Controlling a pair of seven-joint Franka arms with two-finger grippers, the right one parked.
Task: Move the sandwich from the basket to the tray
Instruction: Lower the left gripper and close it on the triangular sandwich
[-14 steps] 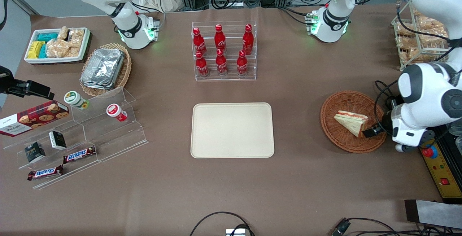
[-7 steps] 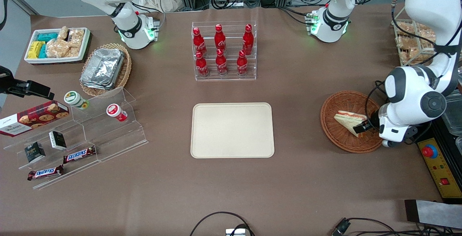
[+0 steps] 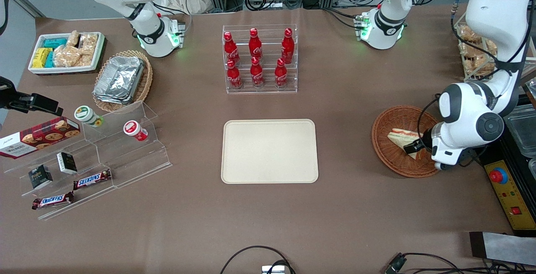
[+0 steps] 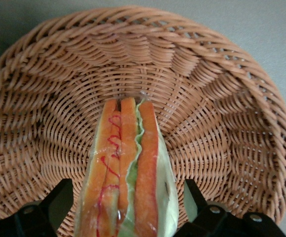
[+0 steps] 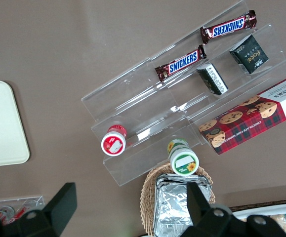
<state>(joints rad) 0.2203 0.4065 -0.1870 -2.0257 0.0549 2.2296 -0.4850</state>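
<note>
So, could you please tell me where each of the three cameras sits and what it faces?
Front view: above the table edge, facing both arms, tray central.
Left wrist view: on the working arm, looking at the sandwich in the basket, between open gripper fingers.
Right wrist view: on the parked arm, overlooking snack shelves.
Front and left wrist views share the sandwich and basket.

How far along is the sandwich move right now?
Early stage. Done: the gripper has reached the basket, jaws open and straddling the sandwich. In hand: closing on the sandwich, which lies in the basket, not yet lifted. Left: grasp, lift, carry toward the parked arm's end, and set it on the tray, which holds nothing so far.
</note>
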